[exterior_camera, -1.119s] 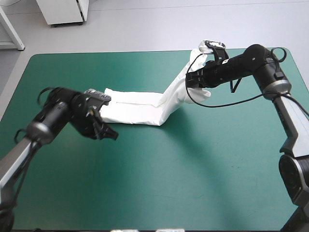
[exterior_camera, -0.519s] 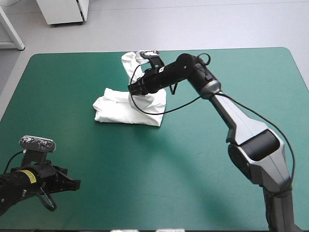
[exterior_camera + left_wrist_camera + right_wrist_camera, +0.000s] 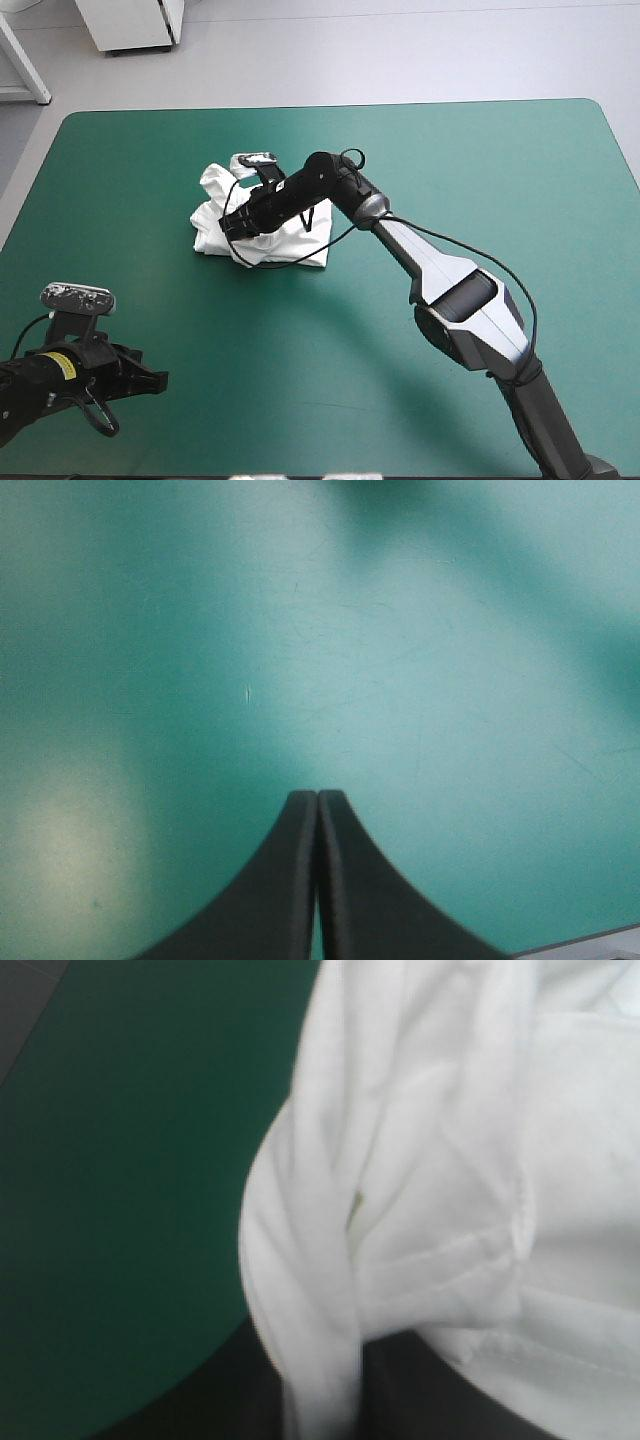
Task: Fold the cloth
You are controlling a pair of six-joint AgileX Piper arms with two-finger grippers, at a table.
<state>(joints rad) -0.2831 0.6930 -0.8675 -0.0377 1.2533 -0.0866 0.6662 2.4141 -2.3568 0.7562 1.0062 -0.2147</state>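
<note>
The white T-shirt [image 3: 298,238] lies as a folded bundle left of the table's middle, toward the far side. My right gripper [image 3: 232,224] reaches across it from the right and sits low over the bundle's left end, starting to open on the T-shirt. In the right wrist view, white folds and a hem [image 3: 450,1170] fill the space ahead, and a twisted strand of cloth runs down between the black fingers [image 3: 410,1400]. My left gripper [image 3: 155,382] rests near the table's front left corner, far from the shirt. It is shut and empty [image 3: 317,798], with only teal-green cover ahead.
The teal-green cover [image 3: 420,150] stretches bare to the right of and in front of the bundle. The right arm's black cable loops over the shirt [image 3: 300,255]. The table's left edge [image 3: 22,215] is close to the left arm.
The right gripper has carried the shirt's lifted end leftward and down onto the bundle's left side. Earlier the left arm pulled back from the shirt to the front left corner and has stayed there.
</note>
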